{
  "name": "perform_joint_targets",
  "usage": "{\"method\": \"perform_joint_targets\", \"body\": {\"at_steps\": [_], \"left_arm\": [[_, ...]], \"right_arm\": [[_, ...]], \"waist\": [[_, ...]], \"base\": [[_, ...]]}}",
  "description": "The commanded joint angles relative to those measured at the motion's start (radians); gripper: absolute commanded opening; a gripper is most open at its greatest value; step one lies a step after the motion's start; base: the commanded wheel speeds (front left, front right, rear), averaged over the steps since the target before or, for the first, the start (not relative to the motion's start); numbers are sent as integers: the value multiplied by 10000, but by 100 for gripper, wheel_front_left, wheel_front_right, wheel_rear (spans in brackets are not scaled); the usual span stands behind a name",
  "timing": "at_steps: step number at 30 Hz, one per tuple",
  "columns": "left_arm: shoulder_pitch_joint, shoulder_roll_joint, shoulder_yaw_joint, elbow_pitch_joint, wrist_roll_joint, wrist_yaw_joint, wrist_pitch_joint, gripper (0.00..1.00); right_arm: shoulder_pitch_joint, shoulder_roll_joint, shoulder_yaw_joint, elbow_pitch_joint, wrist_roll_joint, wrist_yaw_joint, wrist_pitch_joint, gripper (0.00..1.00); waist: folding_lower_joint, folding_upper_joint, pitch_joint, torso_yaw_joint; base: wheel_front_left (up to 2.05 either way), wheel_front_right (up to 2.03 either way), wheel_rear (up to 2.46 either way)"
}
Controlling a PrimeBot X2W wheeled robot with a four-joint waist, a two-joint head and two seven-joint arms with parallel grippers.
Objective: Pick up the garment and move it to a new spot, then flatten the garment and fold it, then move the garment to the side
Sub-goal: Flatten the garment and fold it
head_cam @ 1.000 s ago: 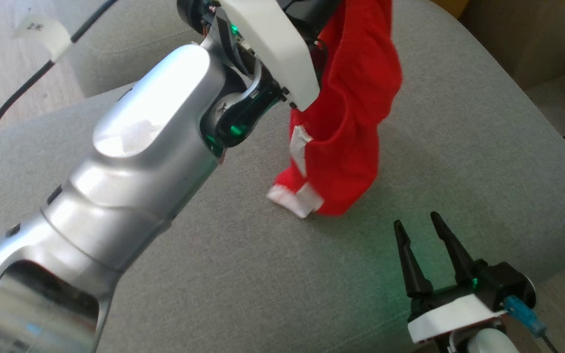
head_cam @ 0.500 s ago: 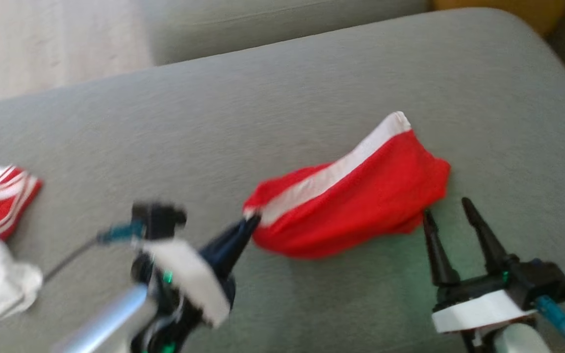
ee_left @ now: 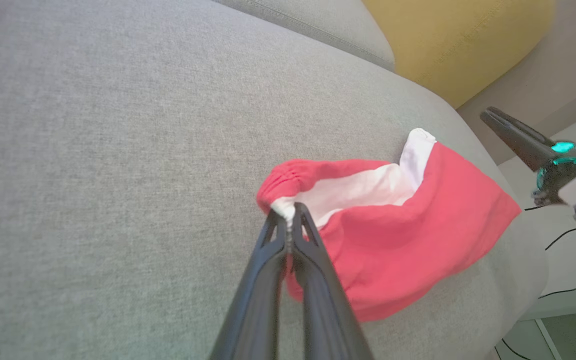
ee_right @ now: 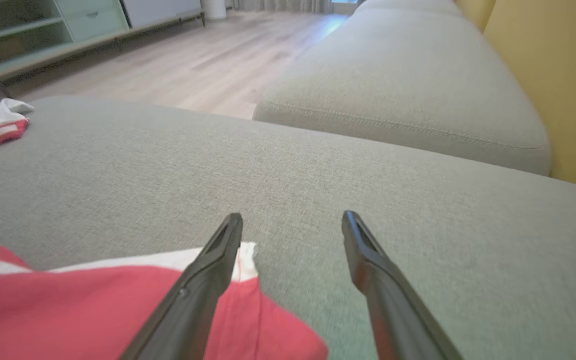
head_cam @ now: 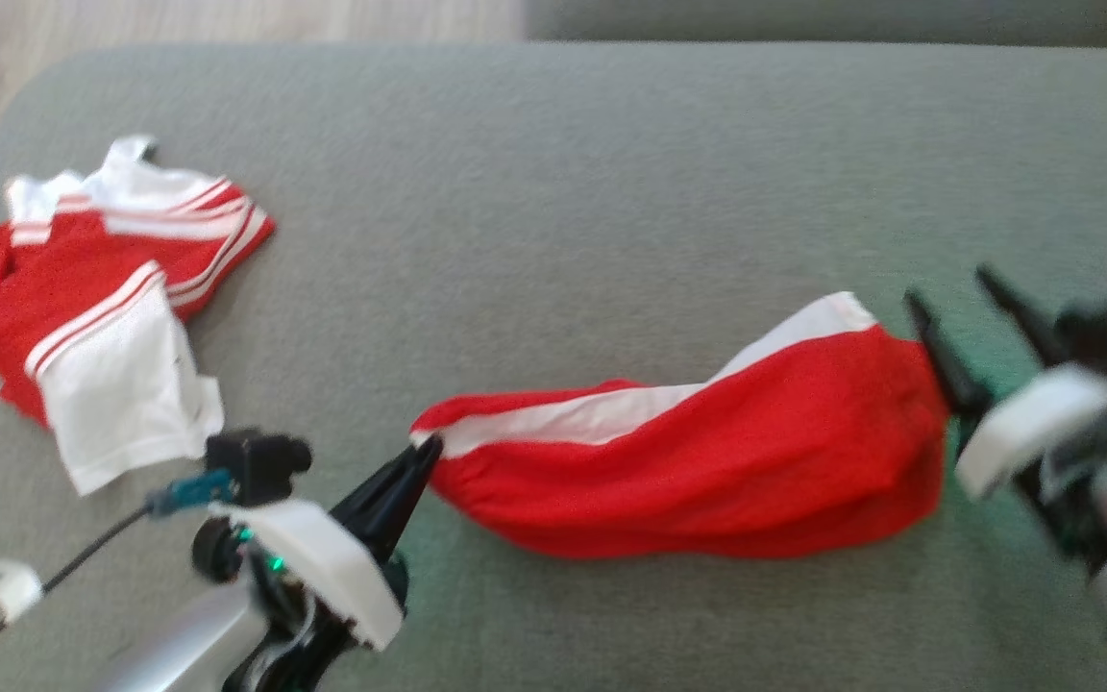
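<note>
Whereas it hung: garment point(head_cam: 707, 481) now lies on cushion point(head_cam: 553, 192), ready for flattening.
Left tool point(head_cam: 427, 448): pinching its corner.
Right tool point(head_cam: 946, 284): spread, empty.

Found the garment point(head_cam: 707, 481) red, with a white band along its far edge; lay stretched sideways and rumpled on the grey cushion point(head_cam: 563, 192); gathered to a point at its left end, pinched there by the closed tips of the left gripper point(head_cam: 427, 449); spread broader toward the right end, flat against the cushion.
</note>
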Motion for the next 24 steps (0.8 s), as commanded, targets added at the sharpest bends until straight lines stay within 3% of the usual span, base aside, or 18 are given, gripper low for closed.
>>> {"method": "perform_joint_targets", "body": {"at_steps": [1,7,12,24], "left_arm": [[-841,23,361,-101,153,-156,-146,0],[-1352,-570,230,500,309,-538,-263,0],[-1587,-931,126,914,369,-763,-361,0],[-1718,-1132,337,1205,241,-832,-688,0]], "right_arm": [[-862,-668,558,-66,622,-9,652,100],[-2479,-1994,2555,363,2788,-9,3341,100],[-2840,-2929,3564,356,3911,-9,4942,100],[-2387,-3504,3767,-335,5360,-9,5351,100]], "waist": [[0,0,538,570],[0,0,1019,1123],[0,0,1153,1453],[0,0,1113,1489]], "base": [[0,0,0],[0,0,0],[0,0,0],[0,0,0]]}}
